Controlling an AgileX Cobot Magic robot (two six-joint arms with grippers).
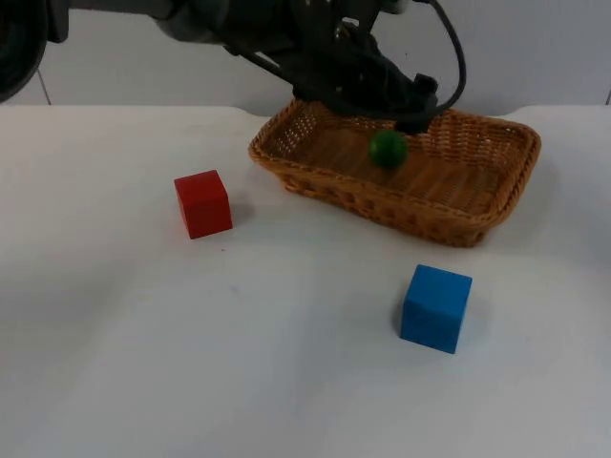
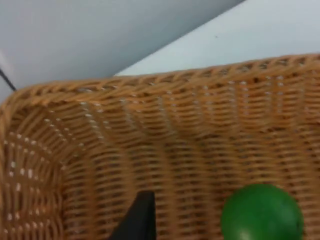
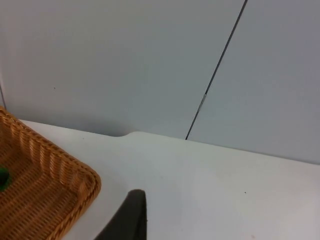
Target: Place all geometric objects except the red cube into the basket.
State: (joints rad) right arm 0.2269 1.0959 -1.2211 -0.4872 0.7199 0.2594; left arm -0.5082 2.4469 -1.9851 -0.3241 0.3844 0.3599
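White bench runs back to a grey partition wall, and on it sit the three shapes and a woven basket.

From the top view, the left arm reaches in from the upper left and carries the left end effector over the basket's back rim. Just below and slightly ahead of its tip lies the green ball, resting on the basket floor and apart from the fingers. Whether those fingers are spread or closed I cannot tell; they grip nothing that can be seen. The left wrist view looks down into the basket, with the ball on the weave near one black fingertip.

Well away from that end effector, out on the open bench to its left and nearer the camera, stands the red cube, clear of the basket's left end. Farther toward the front edge, nearly straight out from the end effector and beyond the basket's near wall, stands the blue cube, also apart from the basket.

The right end effector waits off to the side; its view takes in one corner of the basket, a sliver of the green ball and the wall behind. Its opening cannot be judged.
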